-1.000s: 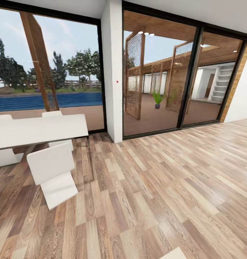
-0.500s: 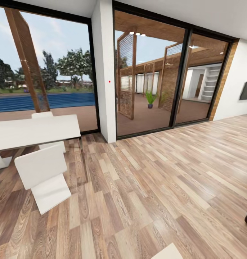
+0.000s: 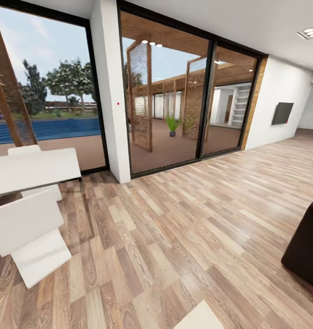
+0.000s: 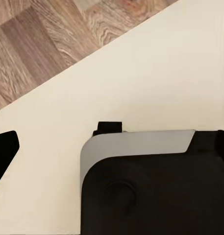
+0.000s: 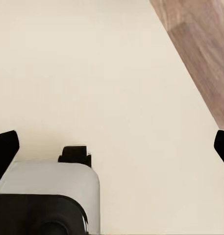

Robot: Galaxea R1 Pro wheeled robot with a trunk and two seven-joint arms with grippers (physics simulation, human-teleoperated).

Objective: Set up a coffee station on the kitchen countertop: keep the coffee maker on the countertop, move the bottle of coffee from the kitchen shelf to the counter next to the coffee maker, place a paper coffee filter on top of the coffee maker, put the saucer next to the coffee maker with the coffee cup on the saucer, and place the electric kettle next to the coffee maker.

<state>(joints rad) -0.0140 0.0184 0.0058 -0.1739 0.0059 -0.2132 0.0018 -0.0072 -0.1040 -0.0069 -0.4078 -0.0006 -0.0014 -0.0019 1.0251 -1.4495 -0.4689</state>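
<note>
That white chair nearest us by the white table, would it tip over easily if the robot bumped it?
Probably, if pushed from behind. The white chair looks like thin bent panels, so it seems light for its size. Its flat foot rests on smooth wood floor, so a low nudge might slide it instead. The tall backrest gives leverage for tipping.

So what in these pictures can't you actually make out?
- Dark object, head view: cut off by the right edge; what it is cannot be told.
- White table, head view: cut by the left edge, its length unknown.
- Cream panel, head view: just a corner at the bottom edge.
- Black fingertips, right wrist view: mostly outside the frame, so the opening is unclear.
- Left wrist view: the black housing hides what lies behind it.
</note>
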